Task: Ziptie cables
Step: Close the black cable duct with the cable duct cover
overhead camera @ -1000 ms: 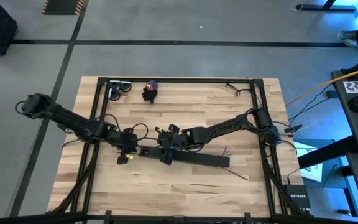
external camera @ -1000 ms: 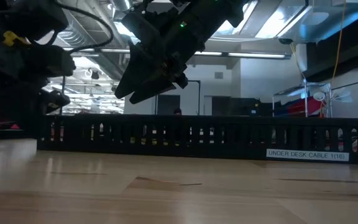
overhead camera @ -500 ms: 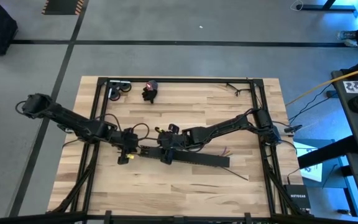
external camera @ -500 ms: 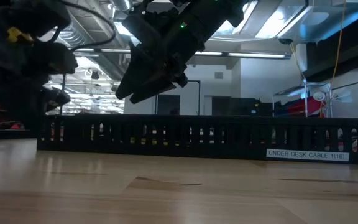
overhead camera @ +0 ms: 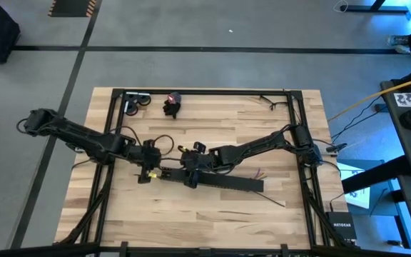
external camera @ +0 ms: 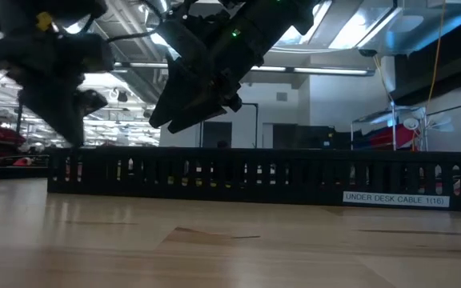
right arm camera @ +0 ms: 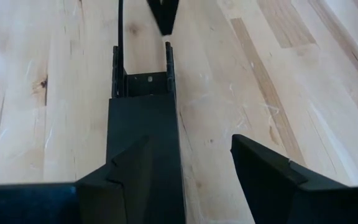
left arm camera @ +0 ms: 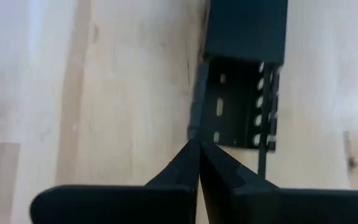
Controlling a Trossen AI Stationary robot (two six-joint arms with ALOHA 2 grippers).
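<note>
Hiding most of the cables (overhead camera: pixel 257 173), a slotted bar (overhead camera: pixel 227 183) crosses the table (overhead camera: pixel 212 128) centre. Clenched left gripper (overhead camera: pixel 150 173) hovers at the bar's 9 o'clock end; right gripper (overhead camera: pixel 190 178) hangs above it, released.

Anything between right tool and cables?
Yes: the black slotted bar. The open right tool hangs over its covered left part; cables emerge at its right end. The shut left tool is at its left end.

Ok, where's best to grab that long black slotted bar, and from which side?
Grip the slotted bar across its two long side walls, coming straight down from above. It lies flat on the table, long and narrow, so open jaws can likely span its width but not its length.
</note>
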